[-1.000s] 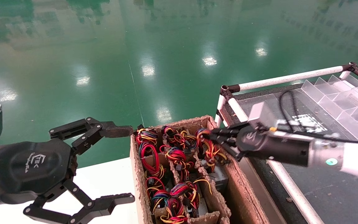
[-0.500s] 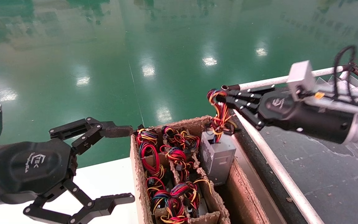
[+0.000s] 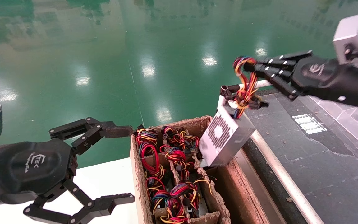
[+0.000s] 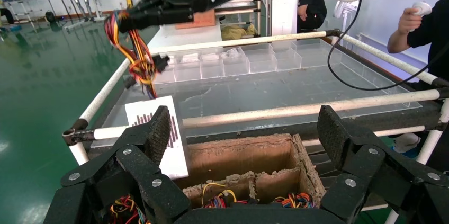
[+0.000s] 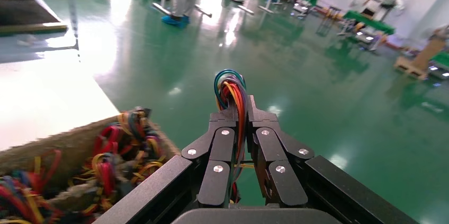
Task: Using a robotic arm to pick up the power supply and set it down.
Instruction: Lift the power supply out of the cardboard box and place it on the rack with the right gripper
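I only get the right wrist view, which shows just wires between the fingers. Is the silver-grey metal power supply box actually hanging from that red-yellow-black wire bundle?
Observer: Yes. The head view shows the silver-grey power supply hanging tilted from its wire bundle, which the right gripper pinches.
Operator: Is it clear of the carton?
Observer: Barely. Its lower corner sits about level with the brown cardboard box rim, and I cannot tell if they touch.
Operator: And the left gripper?
Observer: The left gripper is open beside the box's opposite side.

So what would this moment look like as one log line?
right gripper: shut on wire bundle | power supply: hanging, tilted, above cardboard box | left gripper: open, parked
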Controlling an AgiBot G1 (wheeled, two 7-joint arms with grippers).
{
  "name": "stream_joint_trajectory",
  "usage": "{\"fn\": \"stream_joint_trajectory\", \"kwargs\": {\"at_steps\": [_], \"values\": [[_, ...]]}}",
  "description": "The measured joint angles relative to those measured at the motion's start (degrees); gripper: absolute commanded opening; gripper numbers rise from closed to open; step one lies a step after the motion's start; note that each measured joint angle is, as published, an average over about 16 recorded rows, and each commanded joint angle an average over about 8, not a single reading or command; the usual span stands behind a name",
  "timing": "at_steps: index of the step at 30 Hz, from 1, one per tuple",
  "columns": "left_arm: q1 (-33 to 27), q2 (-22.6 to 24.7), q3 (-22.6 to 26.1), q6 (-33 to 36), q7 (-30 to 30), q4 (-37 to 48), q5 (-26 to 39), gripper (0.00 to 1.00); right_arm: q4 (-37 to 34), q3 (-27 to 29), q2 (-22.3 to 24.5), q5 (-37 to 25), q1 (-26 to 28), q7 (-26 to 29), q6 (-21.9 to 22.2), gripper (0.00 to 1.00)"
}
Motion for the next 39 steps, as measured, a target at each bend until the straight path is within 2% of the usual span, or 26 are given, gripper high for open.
{"fn": "stream_joint_trajectory", "kwargs": {"at_steps": [10, 21, 30, 39], "values": [[0.0, -0.01, 0.01, -0.01, 0.01, 0.0, -0.01, 1.0, -7.52, -0.62, -0.62, -3.22, 7.37, -4.38, 3.34, 0.0], [-0.01, -0.01, 0.03, -0.01, 0.01, 0.0, -0.02, 1.0, -17.72, -2.63, -3.2, -8.37, 14.39, -11.79, 11.28, 0.0], [-0.01, -0.02, 0.04, -0.02, 0.02, 0.0, -0.03, 1.0, -24.58, -4.01, -6.25, -11.3, 16.4, -16.55, 20.42, 0.0], [-0.01, -0.02, 0.05, -0.02, 0.03, 0.0, -0.03, 1.0, -27.92, -4.48, -10.57, -12.25, 16.29, -18.82, 28.17, 0.0]]}}
